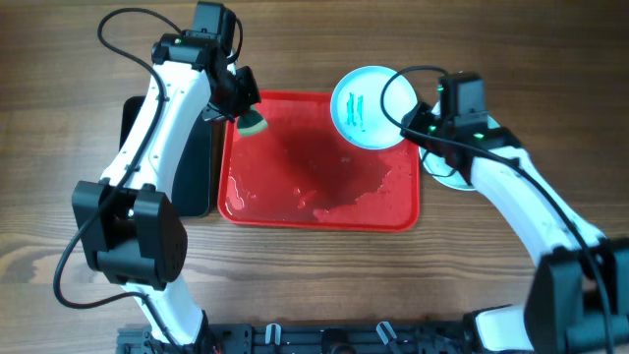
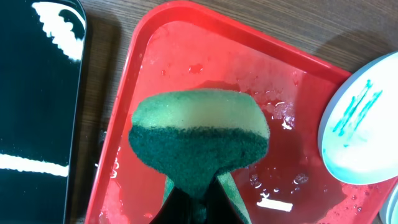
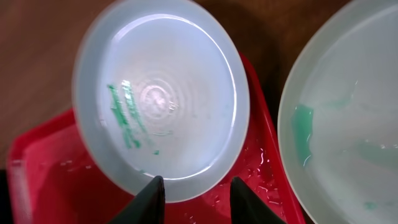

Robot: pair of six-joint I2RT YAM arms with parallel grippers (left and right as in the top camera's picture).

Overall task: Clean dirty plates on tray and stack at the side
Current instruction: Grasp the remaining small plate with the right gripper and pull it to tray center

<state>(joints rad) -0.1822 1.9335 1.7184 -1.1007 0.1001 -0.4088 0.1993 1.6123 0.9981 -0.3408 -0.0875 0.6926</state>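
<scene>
A pale plate [image 1: 366, 106] with green scribble smears lies at the far right corner of the red tray [image 1: 324, 221], overlapping its rim. My right gripper [image 1: 411, 126] is at the plate's right edge. In the right wrist view this plate [image 3: 161, 93] fills the middle, and my right gripper [image 3: 198, 190] stands open, its near rim just at the fingertips. A second smeared plate [image 3: 348, 124] sits right of the tray [image 3: 50, 180]. My left gripper [image 2: 199, 199] is shut on a green and yellow sponge [image 2: 199, 137], held over the tray's far left corner [image 2: 186, 50].
A black tray [image 1: 197, 177] lies left of the red one, partly under my left arm, and shows as a dark glossy surface [image 2: 37, 93] in the left wrist view. The red tray's floor is wet with drops and puddles. Bare wooden table surrounds both trays.
</scene>
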